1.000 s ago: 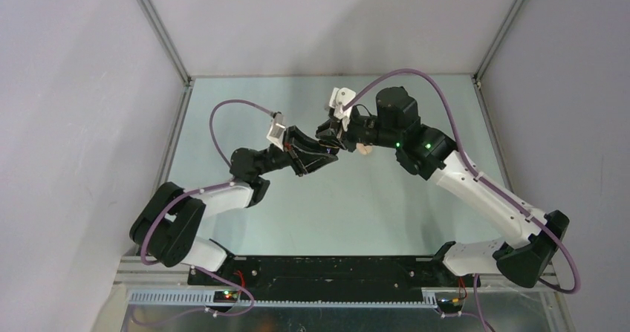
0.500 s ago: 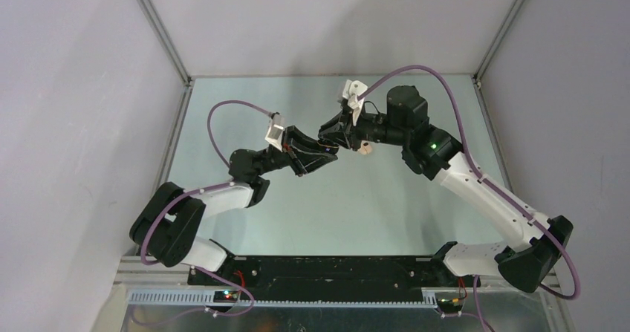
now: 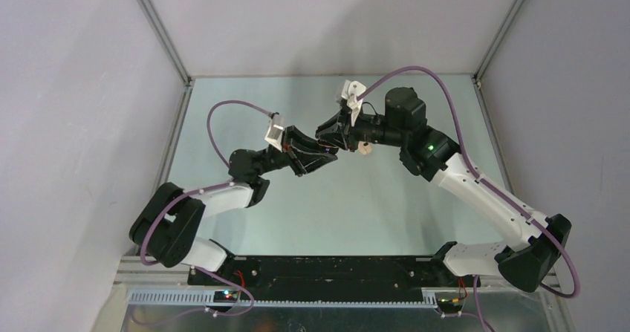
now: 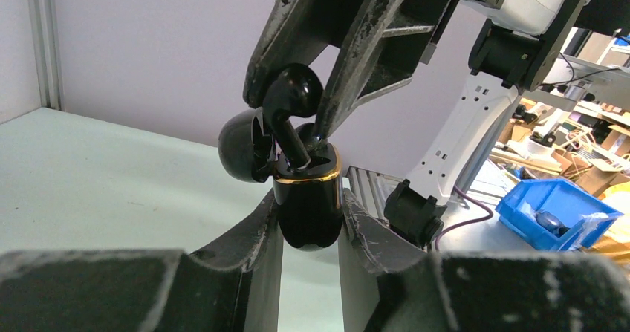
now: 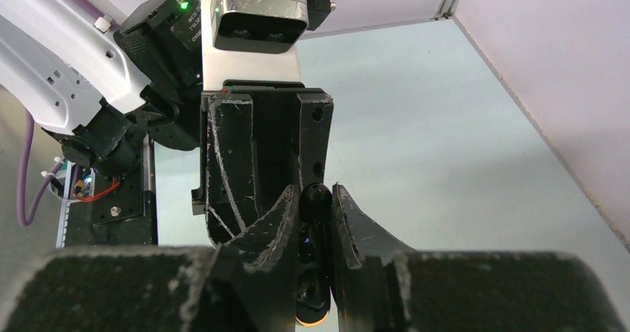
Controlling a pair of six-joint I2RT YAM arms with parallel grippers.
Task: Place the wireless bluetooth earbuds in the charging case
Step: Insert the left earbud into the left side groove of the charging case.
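Observation:
A glossy black charging case [image 4: 307, 207] with a gold rim is held off the table, its round lid [image 4: 239, 148] hinged open to the left. My left gripper [image 4: 307, 224] is shut on the case's lower body. From above, my right gripper [image 4: 297, 102] is shut on a black earbud [image 4: 294, 90] whose stem reaches into the case's mouth. In the right wrist view the earbud [image 5: 317, 198] sits pinched between the right gripper [image 5: 316, 202] fingers, with the case's gold rim [image 5: 312, 319] below. From above, both grippers [image 3: 328, 145] meet tip to tip over mid-table.
A small pale pinkish object [image 3: 364, 148] lies on the table just beside the right wrist. The pale green table [image 3: 356, 206] is walled by grey panels left, right and behind. Beyond the table's edge stands a blue bin [image 4: 557, 212].
The right wrist has rolled and shifted slightly to the right and back over the last second, its tips staying at the case. The left arm has held still.

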